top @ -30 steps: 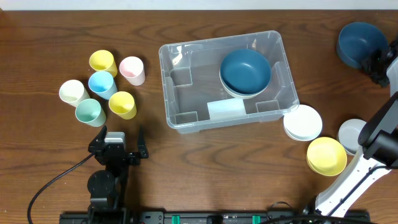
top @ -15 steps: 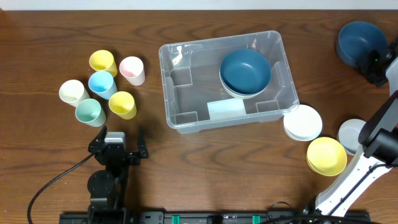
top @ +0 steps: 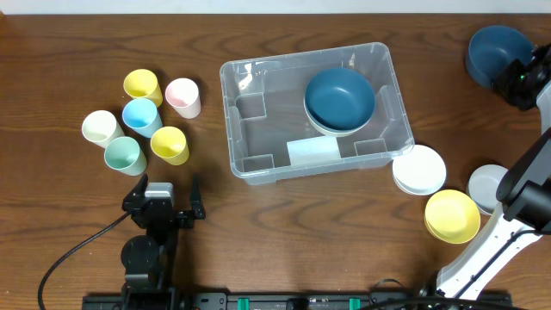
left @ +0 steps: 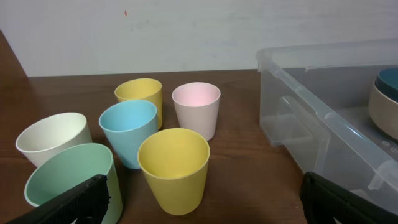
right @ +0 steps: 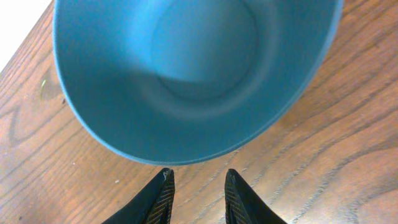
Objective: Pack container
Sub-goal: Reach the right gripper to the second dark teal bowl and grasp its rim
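The clear container (top: 258, 175) sits mid-table with a dark blue bowl (top: 339, 96) inside, nested on a white bowl (top: 330, 130). A second dark blue bowl (top: 492, 52) stands at the far right corner. My right gripper (top: 510, 82) is just beside its near rim. In the right wrist view that bowl (right: 193, 68) fills the frame, and the right gripper (right: 198, 177) has its narrow gap over bare wood, open and holding nothing. My left gripper (top: 170, 182) rests wide open near the front edge, and in its own view (left: 202, 199) it faces the cups and the container wall (left: 323, 124).
Several cups stand left of the container, among them a pink cup (top: 182, 96), a light blue cup (top: 139, 114) and a yellow cup (top: 170, 144). Right of the container are stacked white plates (top: 419, 169), a yellow bowl (top: 452, 215) and a pale bowl (top: 486, 182).
My right gripper has edged up and left, closer to the blue bowl at the far right. The left arm and everything else are unchanged.
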